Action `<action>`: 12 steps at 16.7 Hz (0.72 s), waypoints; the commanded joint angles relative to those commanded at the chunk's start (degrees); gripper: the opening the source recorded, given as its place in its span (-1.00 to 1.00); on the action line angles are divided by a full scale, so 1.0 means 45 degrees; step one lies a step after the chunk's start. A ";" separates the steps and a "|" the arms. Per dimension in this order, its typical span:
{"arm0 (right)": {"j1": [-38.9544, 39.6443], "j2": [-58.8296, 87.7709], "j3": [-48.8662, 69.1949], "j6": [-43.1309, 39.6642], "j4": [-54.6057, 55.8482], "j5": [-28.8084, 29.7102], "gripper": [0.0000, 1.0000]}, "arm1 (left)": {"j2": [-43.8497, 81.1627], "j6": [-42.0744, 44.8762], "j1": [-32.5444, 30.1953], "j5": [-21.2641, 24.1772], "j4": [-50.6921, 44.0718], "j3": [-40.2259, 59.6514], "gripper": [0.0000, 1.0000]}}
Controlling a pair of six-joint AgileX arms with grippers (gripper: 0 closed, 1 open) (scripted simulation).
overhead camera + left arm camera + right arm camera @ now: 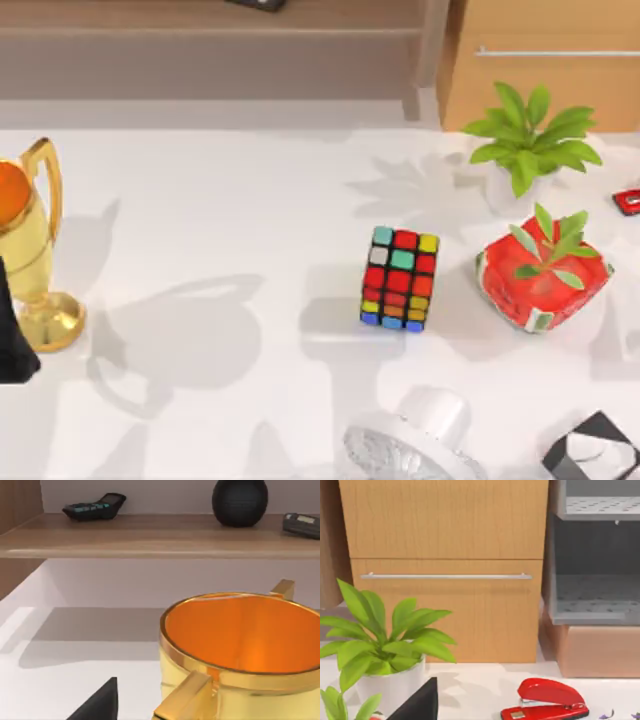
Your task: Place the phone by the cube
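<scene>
Starting with the left gripper (97, 702): a dark wedge of it sits just beside the gold trophy (30, 250), well left of the cube (400, 280). Open or closed, I cannot tell. Same story for the right gripper (417, 702), which faces the white-potted plant (530, 140) and red stapler (545, 700), both right of the cube and farther back.

Nothing lies next to the cube, so I'd judge the job barely begun. Where the phone is I cannot tell, so fetching and placing are both left.

Watch the red-potted plant (545, 270) near the cube's right; the cube's left looks freer. A black-and-white box (595, 450) sits right of the cube, toward the front.
</scene>
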 joint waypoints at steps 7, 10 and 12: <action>0.0000 0.0000 0.0000 0.0000 0.0000 0.0000 1.00 | 0.2006 0.0815 0.0790 0.0054 -0.1973 0.1090 1.00; 0.0000 0.0000 0.0000 0.0000 0.0000 0.0000 1.00 | 0.4807 0.1750 0.1856 0.0001 -0.4214 0.2520 1.00; 0.0000 0.0000 0.0000 0.0000 0.0000 0.0000 1.00 | 0.7290 0.2469 0.2750 -0.0117 -0.5634 0.3809 1.00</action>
